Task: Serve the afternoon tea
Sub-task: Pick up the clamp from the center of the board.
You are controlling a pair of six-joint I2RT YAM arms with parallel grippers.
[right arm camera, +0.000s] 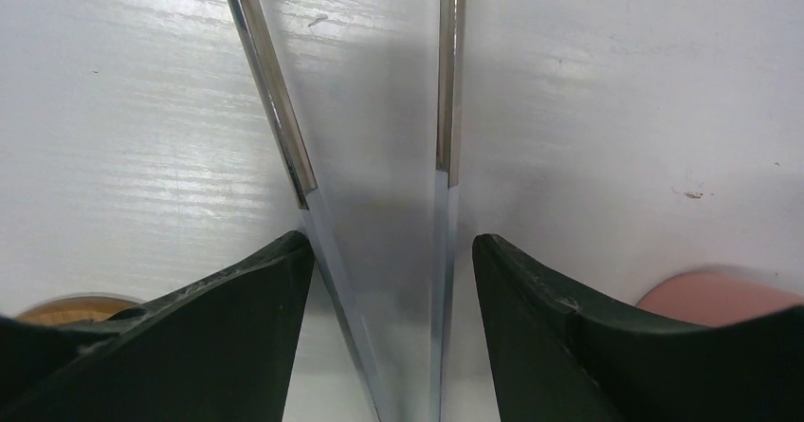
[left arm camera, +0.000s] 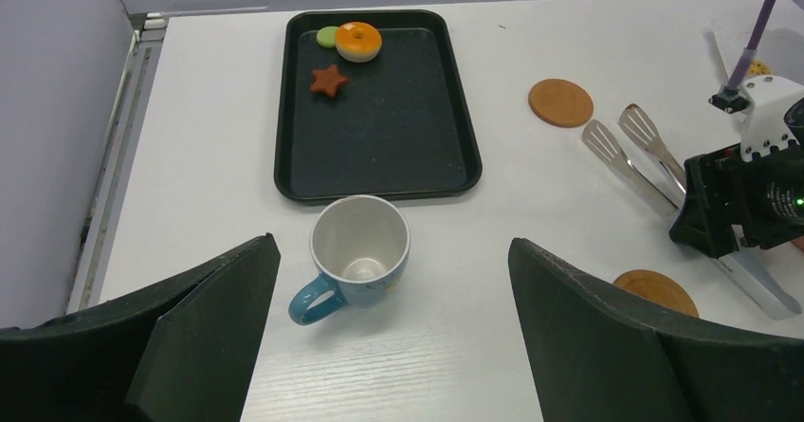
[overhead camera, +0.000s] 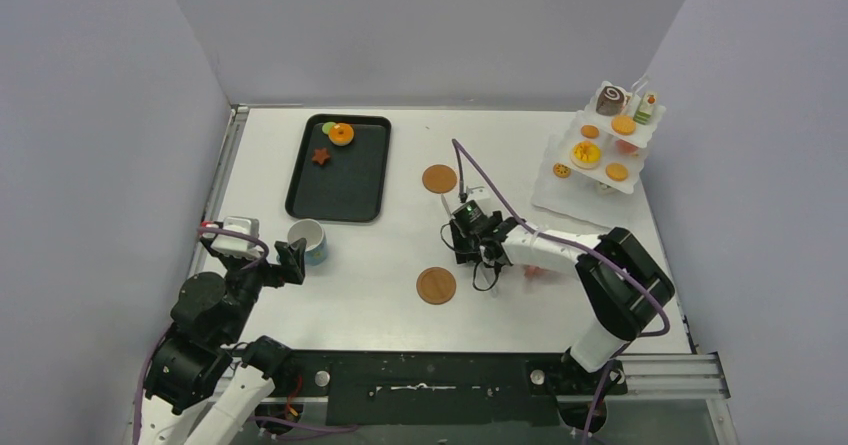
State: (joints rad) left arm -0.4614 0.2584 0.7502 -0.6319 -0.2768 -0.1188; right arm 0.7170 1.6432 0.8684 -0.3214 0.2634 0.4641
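**Two cups on the table, pastries split between stand and tray**

Centre frame in the left wrist view, the blue cup [left arm camera: 360, 251] stands upright and empty, just below the near edge of the black tray [left arm camera: 398, 128]. The left gripper [overhead camera: 291, 261] gapes wide high above the table, holding nothing. At the tray's upper left sit an orange tart [left arm camera: 358, 41], a green disc [left arm camera: 328, 36] touching it, and a star cookie [left arm camera: 329, 80]. The pink cup [right arm camera: 721, 301] shows as a sliver at lower right of the right wrist view. Beside it, the right gripper [right arm camera: 391, 242] has its jaws partly apart astride the metal tongs [right arm camera: 284, 137], not squeezing them. At upper right of the top view, a white tiered stand [overhead camera: 570, 200] carries the swirl roll [overhead camera: 610, 99], cake slice [overhead camera: 646, 108] and other pastries [overhead camera: 586, 153].
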